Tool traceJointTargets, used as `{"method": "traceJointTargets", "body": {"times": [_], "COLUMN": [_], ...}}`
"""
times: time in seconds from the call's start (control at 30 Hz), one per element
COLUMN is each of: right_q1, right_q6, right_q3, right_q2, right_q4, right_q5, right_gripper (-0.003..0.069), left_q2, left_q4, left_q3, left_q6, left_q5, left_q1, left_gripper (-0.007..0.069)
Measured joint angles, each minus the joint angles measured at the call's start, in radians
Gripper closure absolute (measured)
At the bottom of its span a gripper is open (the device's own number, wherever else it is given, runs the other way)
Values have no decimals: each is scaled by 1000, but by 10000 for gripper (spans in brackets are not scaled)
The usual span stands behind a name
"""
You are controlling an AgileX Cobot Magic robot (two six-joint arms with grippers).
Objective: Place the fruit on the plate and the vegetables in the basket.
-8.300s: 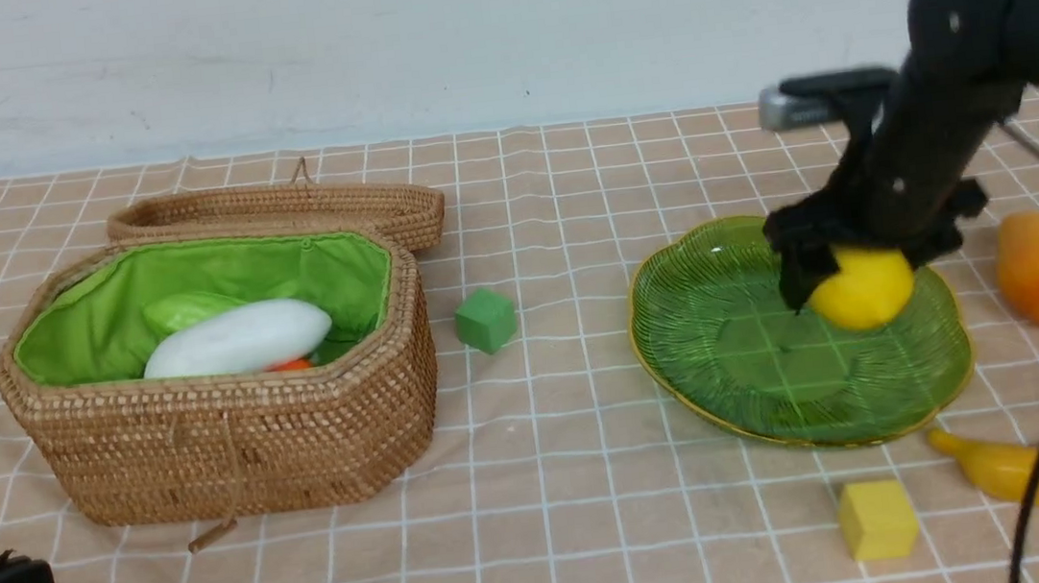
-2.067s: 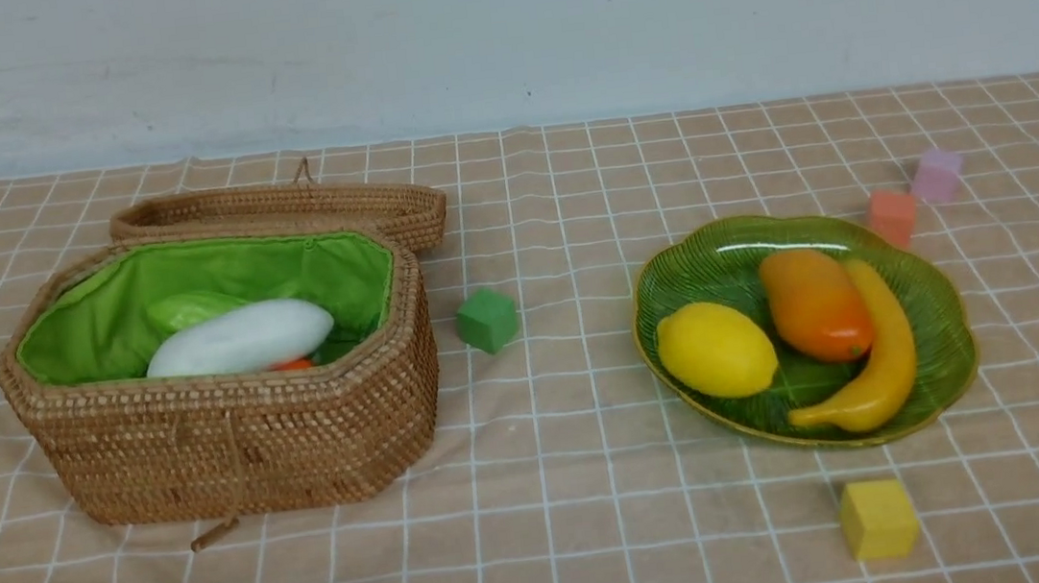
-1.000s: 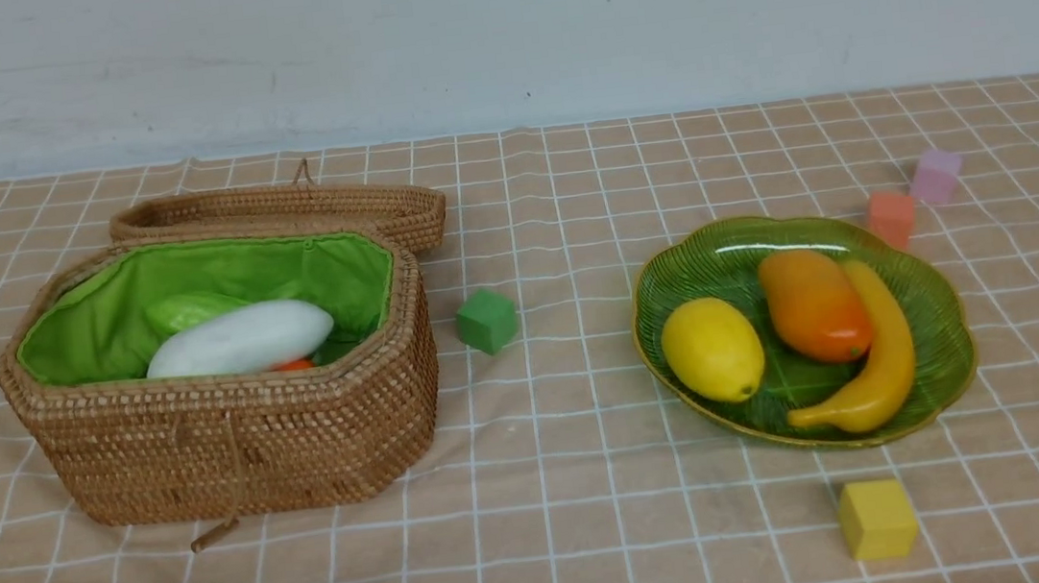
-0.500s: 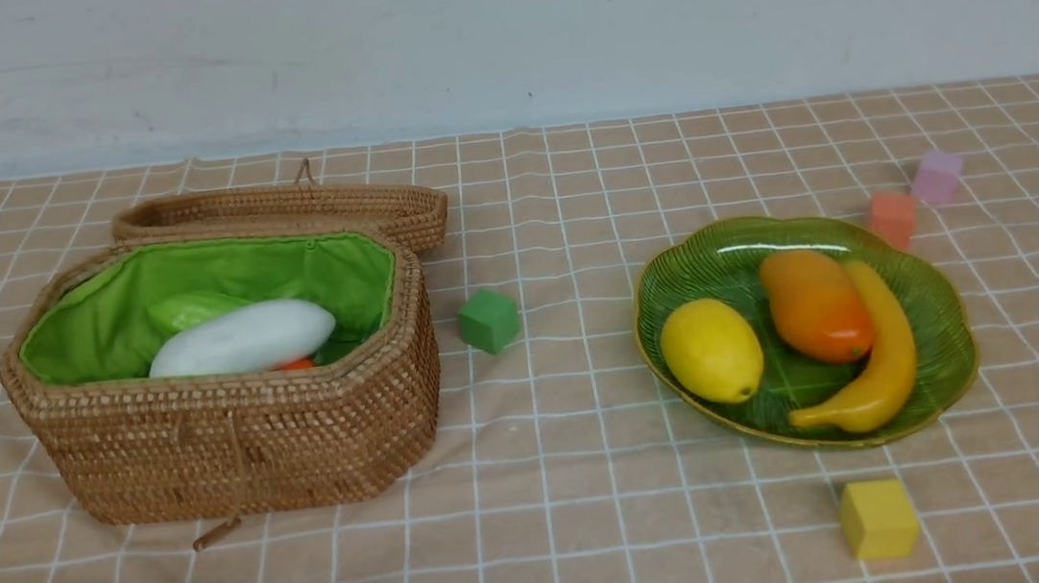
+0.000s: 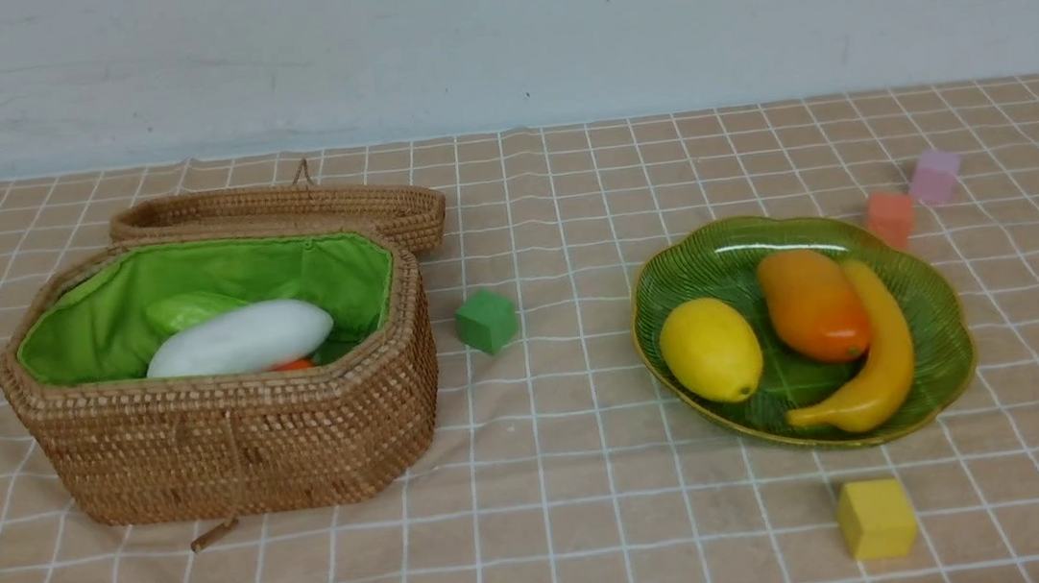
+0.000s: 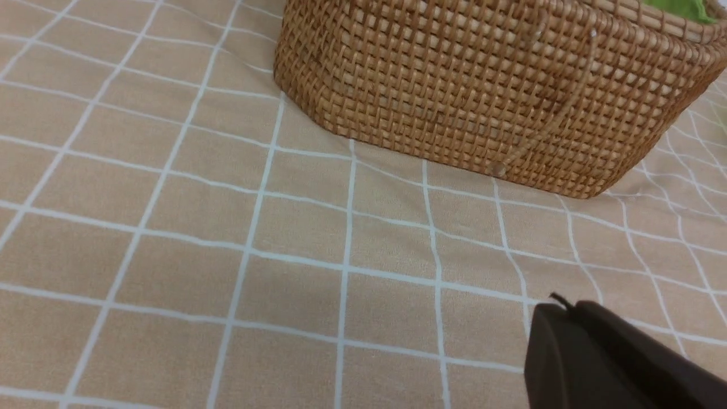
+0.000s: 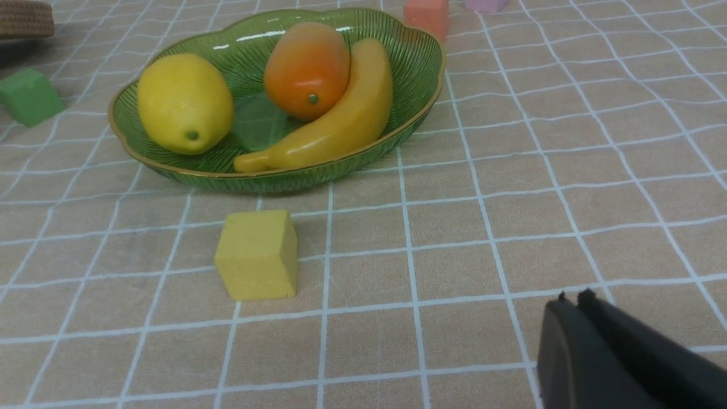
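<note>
The green glass plate [image 5: 943, 324] [image 7: 417, 85] holds the fruit: a yellow lemon [image 5: 710, 350] [image 7: 183, 103], an orange mango-like fruit [image 5: 812, 304] [image 7: 306, 68] and a banana [image 5: 874, 360] [image 7: 341, 122]. Left of it, the open wicker basket [image 5: 237, 447] [image 6: 483, 85] holds a white radish [image 5: 240, 338], a light-green cucumber [image 5: 183, 309] and a sliver of orange carrot [image 5: 294, 364]; other vegetables are hidden. Both arms are out of the front view. My left gripper [image 6: 562, 305] is shut and empty above the cloth, short of the basket's front wall. The right gripper [image 7: 571, 300] is shut and empty, near the yellow cube.
A green cube [image 5: 486, 319] [image 7: 28, 96] sits between basket and plate. A yellow cube [image 5: 876, 518] [image 7: 258, 253] lies in front of the plate; a salmon cube [image 5: 890, 216] [image 7: 426, 14] and a pink cube [image 5: 936, 175] stand behind it. The basket's lid [image 5: 279, 212] lies open behind it.
The last dark bit of my left gripper at the lower left corner of the front view has slipped out of frame. The lemon was set down on the plate and now rests still.
</note>
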Motion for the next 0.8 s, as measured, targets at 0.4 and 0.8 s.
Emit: {"method": "traceJointTargets", "body": {"times": [0.4, 0.8], "right_q1": [0, 0], "right_q6": [0, 0], "right_q3": [0, 0], "right_q2": [0, 0], "right_q4": [0, 0], "right_q5": [0, 0], "right_gripper": [631, 623], "left_q2": [0, 0], "left_q4": [0, 0], "left_q3": [0, 0], "left_q6": [-2, -3], "left_q5": [0, 0], "left_q1": [0, 0], "left_gripper": [637, 637]}}
